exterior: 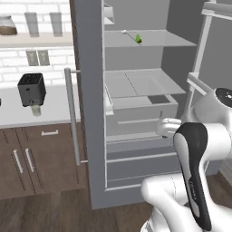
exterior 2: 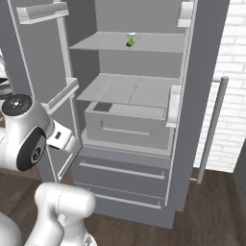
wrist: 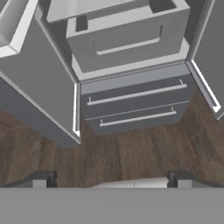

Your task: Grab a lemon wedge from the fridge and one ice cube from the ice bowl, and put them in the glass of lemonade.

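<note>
While both fridge (exterior: 90, 113) doors stand swung wide, the counter (exterior: 54, 111) off to the left carries a black toaster (exterior: 31, 89), and the small glass of lemonade (exterior: 36, 110) sits just in front of it. Above, a shelf (exterior: 36, 40) holds a jar (exterior: 7, 25) and two tall clear glasses (exterior: 44, 23). Moving right into the fridge, the lemon wedge (exterior: 138, 39) lies on the upper glass shelf, toward the front, a small bright green sliver; from the right base view it shows as the same wedge (exterior 2: 129, 43) near the shelf's middle. Below it a grey crisper drawer (exterior 2: 127, 126) is pulled partway out, and two closed bottom drawers (wrist: 135, 105) sit under that. The gripper (wrist: 112, 179) points down at the wooden floor before the fridge, its fingertips (wrist: 41, 179) spread fully apart, with nothing between them.
</note>
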